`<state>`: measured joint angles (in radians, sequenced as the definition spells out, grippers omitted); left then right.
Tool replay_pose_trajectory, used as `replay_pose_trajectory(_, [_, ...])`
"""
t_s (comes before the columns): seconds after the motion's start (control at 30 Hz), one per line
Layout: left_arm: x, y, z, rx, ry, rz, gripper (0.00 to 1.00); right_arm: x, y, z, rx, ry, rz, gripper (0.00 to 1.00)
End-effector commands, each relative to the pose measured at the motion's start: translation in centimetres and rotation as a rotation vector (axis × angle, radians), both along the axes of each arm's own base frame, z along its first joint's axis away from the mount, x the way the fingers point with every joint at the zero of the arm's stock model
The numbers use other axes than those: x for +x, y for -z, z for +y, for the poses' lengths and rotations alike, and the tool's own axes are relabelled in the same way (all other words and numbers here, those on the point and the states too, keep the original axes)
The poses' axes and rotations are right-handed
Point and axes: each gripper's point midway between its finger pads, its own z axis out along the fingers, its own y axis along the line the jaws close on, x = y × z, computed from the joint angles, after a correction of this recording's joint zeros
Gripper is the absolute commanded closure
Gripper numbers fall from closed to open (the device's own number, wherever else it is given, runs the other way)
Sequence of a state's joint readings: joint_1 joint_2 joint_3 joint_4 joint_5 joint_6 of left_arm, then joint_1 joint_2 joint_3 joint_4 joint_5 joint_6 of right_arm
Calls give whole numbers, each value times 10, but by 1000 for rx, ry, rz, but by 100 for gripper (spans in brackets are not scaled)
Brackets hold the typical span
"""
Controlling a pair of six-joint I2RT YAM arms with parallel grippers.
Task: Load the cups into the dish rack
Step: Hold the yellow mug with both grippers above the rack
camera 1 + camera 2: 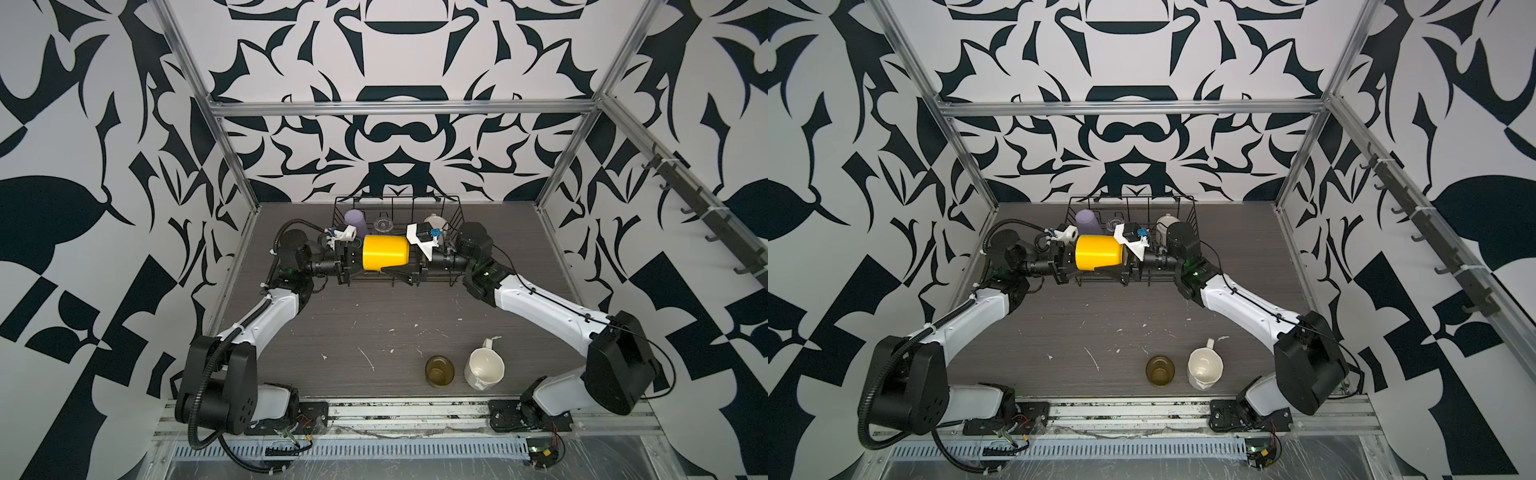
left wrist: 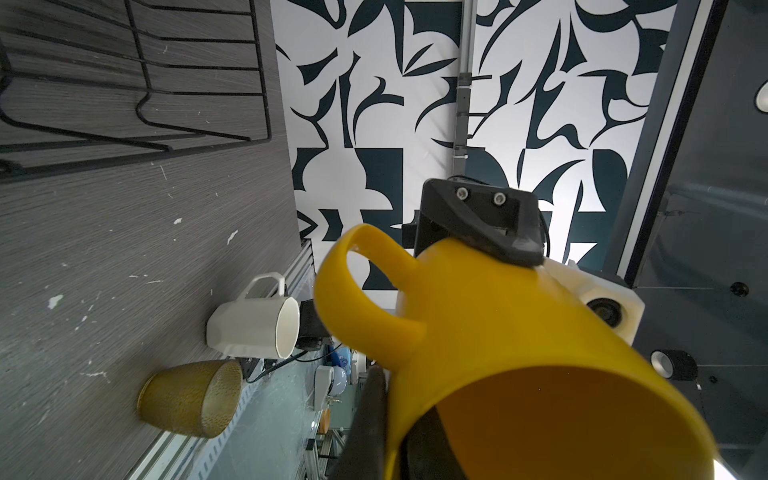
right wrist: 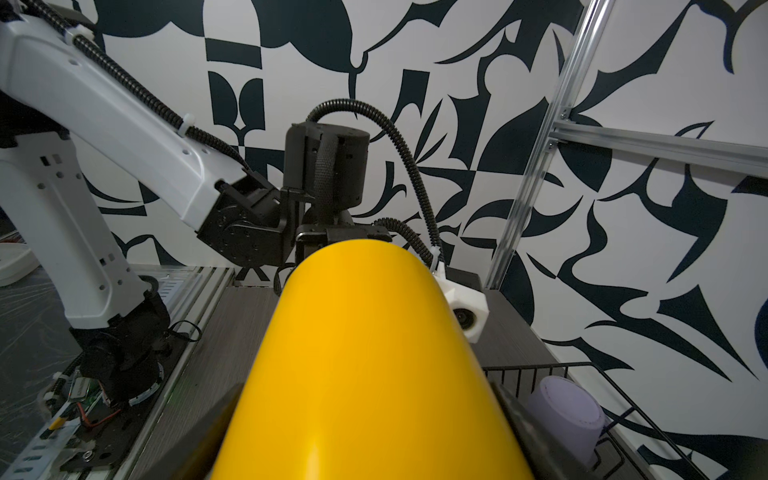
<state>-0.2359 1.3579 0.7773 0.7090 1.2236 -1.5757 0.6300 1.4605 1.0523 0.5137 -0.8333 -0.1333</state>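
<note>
Your yellow mug hung sideways, left gripper pinching its rim, right gripper spread around its base.

A glass stands left of a mug, before the dish rack.

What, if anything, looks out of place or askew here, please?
The glossy yellow handled mug hangs sideways over the front edge of the black wire dish rack, rim pinched by the left gripper, the right gripper straddling its base.
</note>
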Motion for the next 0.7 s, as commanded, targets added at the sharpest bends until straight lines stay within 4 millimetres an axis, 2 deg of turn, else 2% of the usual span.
replay_pose_trajectory(0.0, [-10, -30, -3, -56, 40, -132, 100, 5, -15, 2, 12, 29, 7, 80])
replay_pose_trajectory(0.03, [-10, -31, -3, -62, 41, -131, 100, 6, -15, 2, 9, 35, 14, 95])
replay_pose_trajectory(0.07, [-9, -30, -3, -66, 41, -126, 100, 9, -16, 2, 7, 48, 22, 100])
replay_pose_trajectory(0.33, [-7, -38, -3, -132, 62, -121, 100, 14, -22, -1, 10, 95, 58, 100])
replay_pose_trajectory(0.47, [-5, -33, -4, -131, 71, -109, 100, 18, -27, -3, 12, 124, 67, 100])
replay_pose_trajectory(0.6, [-7, -39, -3, -133, 73, -134, 87, 19, -32, -7, 15, 147, 69, 100])
replay_pose_trajectory(0.67, [-8, -39, -2, -133, 71, -138, 75, 20, -35, -8, 22, 161, 69, 100])
